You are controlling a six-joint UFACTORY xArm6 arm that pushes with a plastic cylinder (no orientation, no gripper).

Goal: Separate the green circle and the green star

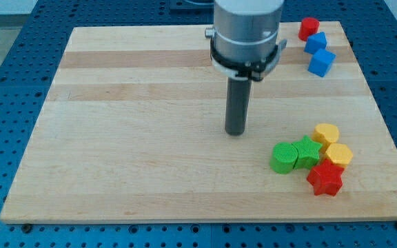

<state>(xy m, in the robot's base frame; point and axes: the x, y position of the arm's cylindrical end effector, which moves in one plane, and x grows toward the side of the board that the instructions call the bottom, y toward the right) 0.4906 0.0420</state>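
The green circle (283, 157) lies at the view's lower right and touches the green star (308, 151) on its right. My tip (236, 132) stands on the board up and to the left of the green circle, a short gap away from it. The rod hangs straight down from the grey arm body at the view's top.
A yellow block (327, 133) and a second yellow block (339, 154) sit right of the green star, with a red star (324, 179) below them. A red block (309, 27) and two blue blocks (316, 43) (321, 62) sit at the top right of the wooden board (136, 124).
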